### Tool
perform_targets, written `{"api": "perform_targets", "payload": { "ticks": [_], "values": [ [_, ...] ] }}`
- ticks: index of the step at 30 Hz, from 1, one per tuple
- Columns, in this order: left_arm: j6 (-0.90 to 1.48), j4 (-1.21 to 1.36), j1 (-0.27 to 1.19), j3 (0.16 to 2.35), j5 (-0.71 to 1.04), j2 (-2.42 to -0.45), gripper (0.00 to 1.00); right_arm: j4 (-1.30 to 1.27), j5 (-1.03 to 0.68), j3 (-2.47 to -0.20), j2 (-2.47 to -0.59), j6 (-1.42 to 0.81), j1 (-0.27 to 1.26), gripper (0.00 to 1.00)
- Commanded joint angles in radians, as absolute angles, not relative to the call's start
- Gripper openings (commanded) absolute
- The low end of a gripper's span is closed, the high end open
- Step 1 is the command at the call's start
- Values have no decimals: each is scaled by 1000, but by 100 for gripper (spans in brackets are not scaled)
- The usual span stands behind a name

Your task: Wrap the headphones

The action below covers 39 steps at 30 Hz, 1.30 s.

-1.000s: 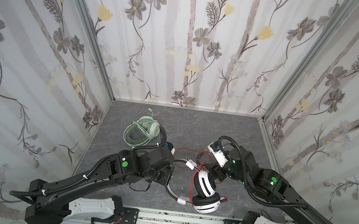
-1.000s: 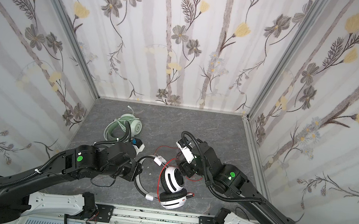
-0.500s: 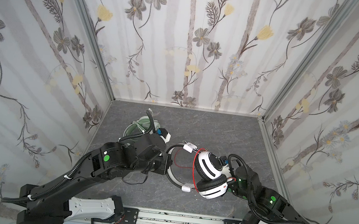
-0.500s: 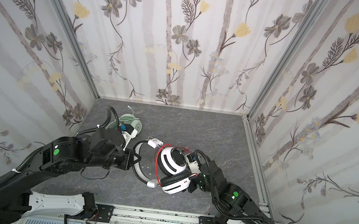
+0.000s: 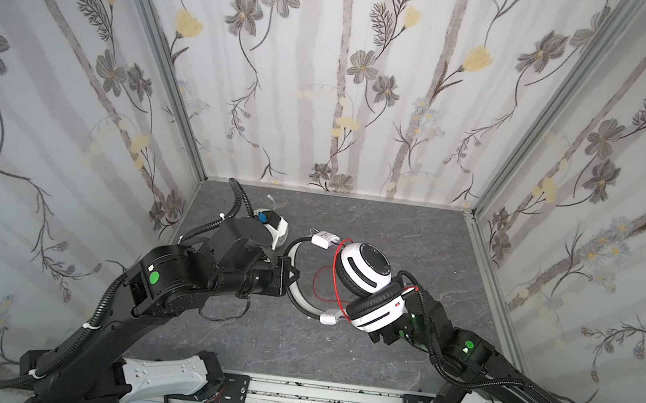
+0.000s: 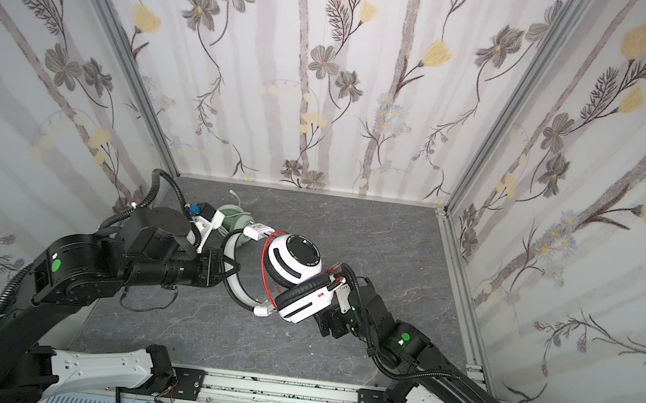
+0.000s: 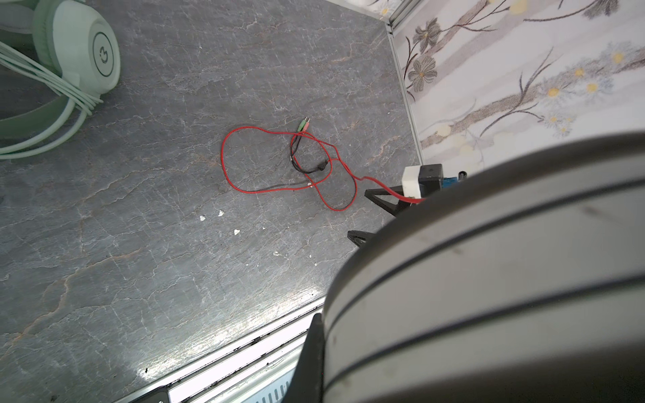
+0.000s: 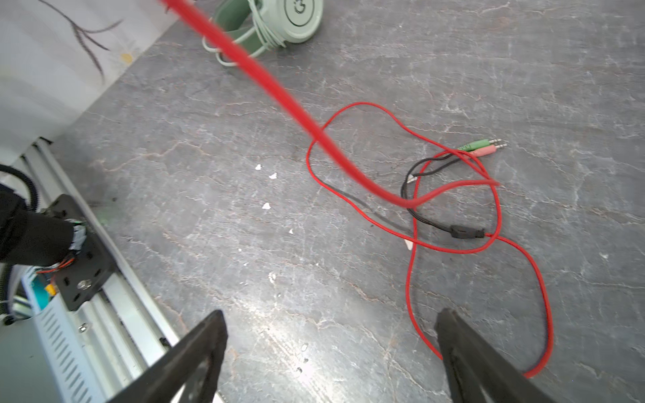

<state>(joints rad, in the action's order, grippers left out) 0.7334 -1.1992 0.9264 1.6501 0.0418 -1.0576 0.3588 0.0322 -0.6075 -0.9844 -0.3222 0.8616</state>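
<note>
The white-and-black headphones (image 5: 363, 270) (image 6: 293, 261) hang above the table. My left gripper (image 5: 287, 277) (image 6: 232, 271) is shut on their white headband (image 7: 488, 279), which fills much of the left wrist view. Their red cable (image 5: 335, 271) loops round the upper earcup and trails to loose coils on the floor (image 8: 412, 265) (image 7: 227, 160). My right gripper (image 8: 331, 349) (image 7: 357, 213) is open with nothing between its fingers; in both top views the lower earcup partly hides it. The mint green headphones (image 6: 232, 218) (image 7: 80, 52) (image 8: 300, 17) lie at the back left with their cable wound round them.
The red cable's green and pink plugs (image 8: 481, 146) (image 7: 303, 125) rest on the grey stone-look floor (image 5: 352, 223). Flowered walls close in three sides. A metal rail (image 5: 322, 395) runs along the front edge. Small white flecks (image 8: 267, 206) dot the floor.
The left gripper has lifted the white-and-black headset and carried it toward the back. The right arm has moved down, under the lower earcup, and its jaws have widened.
</note>
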Motion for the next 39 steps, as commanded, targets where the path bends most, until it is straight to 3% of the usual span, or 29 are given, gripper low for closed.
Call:
{"api": "perform_targets", "payload": {
  "ticks": [1,12,20,24,27,29,39],
  "values": [
    [730,-1230,910,1690,45,-1044,0,273,76,-629,-1022,-332,858,92],
    [723,-1301,892,1777,37,-1022,0,125,-89,-688,-1187,-173,788,78],
    [734,-1320,891,1807,38,-979,0,-39,-26,-669,-1261,-61,788,69],
    [742,-1330,891,1802,37,-956,0,-91,-77,-682,-1306,-11,788,45],
    [746,-1331,891,1796,30,-947,0,-142,-174,-663,-1302,-23,792,12],
    [748,-1327,890,1796,23,-941,0,-170,-213,-637,-1280,-53,797,1],
    [838,-1251,890,1733,-26,-839,0,-20,-178,-600,-1196,-149,904,0]
  ]
}}
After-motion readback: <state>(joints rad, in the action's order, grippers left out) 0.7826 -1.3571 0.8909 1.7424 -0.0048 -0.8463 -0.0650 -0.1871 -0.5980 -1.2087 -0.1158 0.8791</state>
